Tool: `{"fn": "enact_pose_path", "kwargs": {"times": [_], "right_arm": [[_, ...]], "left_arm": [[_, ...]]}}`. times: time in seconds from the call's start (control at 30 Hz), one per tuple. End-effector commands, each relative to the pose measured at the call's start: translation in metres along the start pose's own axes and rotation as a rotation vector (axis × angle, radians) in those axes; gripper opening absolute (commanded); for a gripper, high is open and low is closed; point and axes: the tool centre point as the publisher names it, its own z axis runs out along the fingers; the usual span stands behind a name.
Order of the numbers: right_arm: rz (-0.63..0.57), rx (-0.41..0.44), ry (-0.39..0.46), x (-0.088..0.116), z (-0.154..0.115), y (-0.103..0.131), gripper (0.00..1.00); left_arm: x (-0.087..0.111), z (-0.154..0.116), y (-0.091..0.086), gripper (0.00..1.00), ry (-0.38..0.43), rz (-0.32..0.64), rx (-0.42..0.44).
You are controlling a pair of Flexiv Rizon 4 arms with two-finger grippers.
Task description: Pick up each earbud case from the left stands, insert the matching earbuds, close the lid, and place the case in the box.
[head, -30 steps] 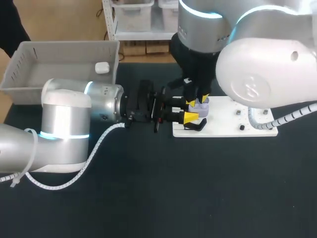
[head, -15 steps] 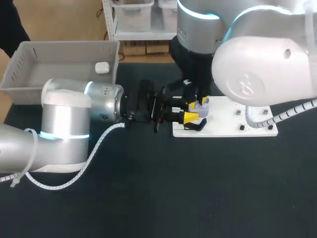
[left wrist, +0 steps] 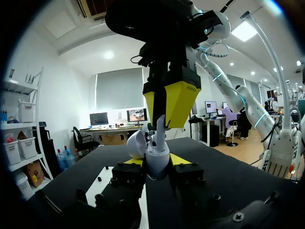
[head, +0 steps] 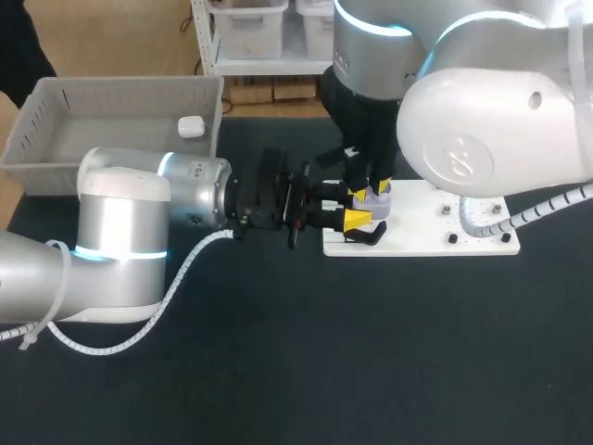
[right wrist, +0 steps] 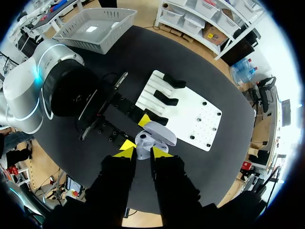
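Swings the right arm's pale elbow housing (head: 491,139) a touch toward 9 o'clock over the last second, yet keeps the right hand (right wrist: 143,149) in practically the same spot, pointing straight down over the earbud case (head: 373,198). Holds the case steady too, with no visible shift: about 1 o'clock from the middle of the surface (head: 278,371), over the 9 o'clock end of the white stand board (head: 445,232). Clamps that case from two sides in the left hand (left wrist: 156,161), reaching in level from 9 o'clock, with the lid (left wrist: 135,144) hinged open. Pinches a white earbud (left wrist: 161,125) in the right hand, stem upward, right at the case's open top.

Reads as fine alignment rather than travel: probably the seating of an earbud, not yet finished. Leaves the lid to close and the carry to the grey box (head: 56,111) at 10 o'clock, already home to one closed white case (head: 191,126). Calls next for a gentle, straight downward press, and risks a tilted bud otherwise.
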Motion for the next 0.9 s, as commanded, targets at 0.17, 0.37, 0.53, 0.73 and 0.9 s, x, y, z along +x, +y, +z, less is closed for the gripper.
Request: {"fn": "enact_pose_path", "kwargs": {"times": [0.17,0.37,0.53,0.73,0.9], "right_arm": [[0.009,-0.001,-0.002,-0.0019,0.0036,-0.0018,0.0],[0.011,-0.002,-0.003,-0.0027,0.0046,-0.0021,0.0],[0.009,-0.003,-0.001,-0.004,0.0076,-0.0015,0.0],[0.006,-0.002,0.004,-0.0047,0.01,-0.0017,0.0],[0.005,0.0,0.005,-0.0059,0.0112,-0.0028,0.0]], "left_arm": [[0.0003,0.0,-0.0002,0.0,-0.001,0.002,-0.003],[0.0003,0.0,-0.0002,0.0,-0.001,0.002,-0.003],[0.0003,0.0,-0.0002,0.0,-0.001,0.002,-0.003],[0.0003,0.0,-0.0002,0.0,-0.001,0.002,-0.003],[0.0003,0.0,-0.0002,0.0,-0.001,0.002,-0.003]]}}
